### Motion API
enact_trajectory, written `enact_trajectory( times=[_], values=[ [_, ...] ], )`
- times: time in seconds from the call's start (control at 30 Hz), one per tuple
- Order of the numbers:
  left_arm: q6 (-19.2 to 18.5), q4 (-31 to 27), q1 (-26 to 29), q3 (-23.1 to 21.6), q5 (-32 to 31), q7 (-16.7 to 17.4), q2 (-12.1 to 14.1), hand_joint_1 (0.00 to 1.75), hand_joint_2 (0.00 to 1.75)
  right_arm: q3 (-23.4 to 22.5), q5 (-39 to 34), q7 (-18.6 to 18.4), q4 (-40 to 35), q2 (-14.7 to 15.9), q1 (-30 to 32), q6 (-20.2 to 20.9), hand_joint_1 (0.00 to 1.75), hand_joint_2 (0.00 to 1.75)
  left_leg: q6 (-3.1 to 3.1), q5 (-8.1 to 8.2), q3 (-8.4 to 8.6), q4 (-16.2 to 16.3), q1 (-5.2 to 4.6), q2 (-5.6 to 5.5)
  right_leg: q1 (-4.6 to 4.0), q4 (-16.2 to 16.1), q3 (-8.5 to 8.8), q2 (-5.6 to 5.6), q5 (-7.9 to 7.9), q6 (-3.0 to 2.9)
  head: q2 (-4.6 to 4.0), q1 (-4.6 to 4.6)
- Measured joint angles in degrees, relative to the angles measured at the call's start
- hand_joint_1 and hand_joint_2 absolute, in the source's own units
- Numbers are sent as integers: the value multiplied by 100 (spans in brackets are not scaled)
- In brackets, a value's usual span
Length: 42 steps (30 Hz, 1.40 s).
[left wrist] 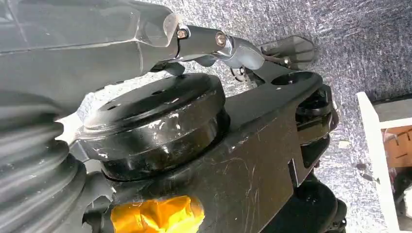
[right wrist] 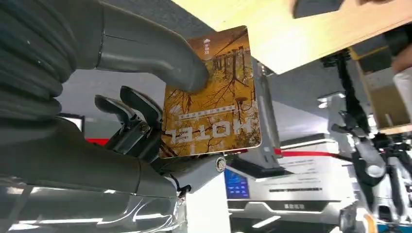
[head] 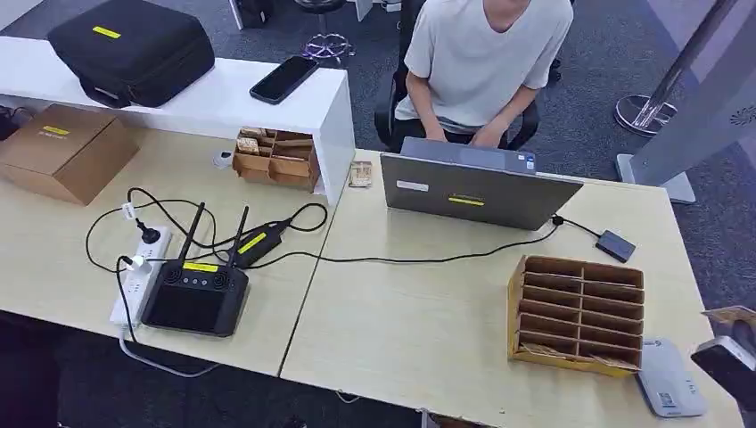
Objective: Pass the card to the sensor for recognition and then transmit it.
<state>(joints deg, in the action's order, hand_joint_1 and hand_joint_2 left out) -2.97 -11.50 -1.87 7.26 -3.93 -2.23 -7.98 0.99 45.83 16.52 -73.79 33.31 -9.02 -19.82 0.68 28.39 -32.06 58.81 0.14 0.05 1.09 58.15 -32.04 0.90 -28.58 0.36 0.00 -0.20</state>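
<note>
1. My right robot hand point(right wrist: 145, 121) pinches the orange-and-brown hotel key card point(right wrist: 211, 92) — thick grey thumb on its printed face, dark fingers behind it. In the head view that hand point(head: 729, 361) sits at the table's near right corner, the card's edge point(head: 731, 314) poking up above it.
2. The left robot hand hangs low by the floor; whether its fingers are apart or together I cannot tell.
3. The flat white card sensor point(head: 669, 379) lies on the pale wooden table point(head: 428, 321) just beside the right hand, toward the robot's left and slightly lower — so the right arm is plainly the nearer one. I judge the card's face must tip down over it.
4. Beyond stand a brown cardboard slotted organiser point(head: 578, 312), then a grey laptop point(head: 477, 187) with a person point(head: 486, 62) seated behind it.
</note>
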Motion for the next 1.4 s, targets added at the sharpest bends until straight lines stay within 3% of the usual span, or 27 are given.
enact_trajectory(
  times=[0.63, 1.4],
  values=[
    [15, 0, 6, 83, 59, 0, -2, 0, 175, -407, -81, 74, -74, -238, 1010, -39, 175, 175, 0, 0, -2, -2, 1, 1, -1, 1, -2, -1, -1, 1, 0, 2],
    [42, 0, 7, 144, 59, 0, -9, 0, 175, -418, -46, 157, 300, -724, 1168, -31, 175, 175, 0, 0, -2, -1, 1, 2, -1, 0, -3, -4, -1, 1, 0, 2]
  ],
)
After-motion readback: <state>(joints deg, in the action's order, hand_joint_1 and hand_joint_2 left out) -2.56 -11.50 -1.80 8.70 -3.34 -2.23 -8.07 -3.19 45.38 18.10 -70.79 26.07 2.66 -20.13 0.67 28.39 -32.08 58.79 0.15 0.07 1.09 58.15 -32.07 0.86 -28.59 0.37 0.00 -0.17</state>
